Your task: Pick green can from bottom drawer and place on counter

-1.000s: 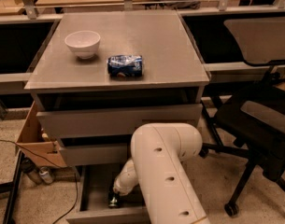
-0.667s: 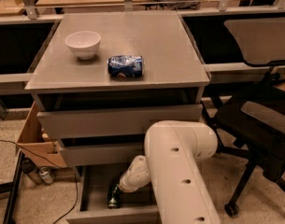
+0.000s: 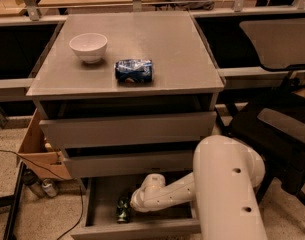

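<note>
The green can stands upright in the open bottom drawer, near the left of its tray. My white arm reaches down into the drawer from the right. The gripper is at the end of the wrist, right beside the can on its right side. The can's contact with the gripper is hidden in the dark of the drawer. The counter is the grey top of the cabinet above.
A white bowl and a blue and silver can lying on its side sit on the counter. A cardboard box and bottles are on the floor at left. A black chair stands at right.
The big arm link has swung to the right and the forearm now stretches left across the drawer toward the can. The can has stayed in place.
</note>
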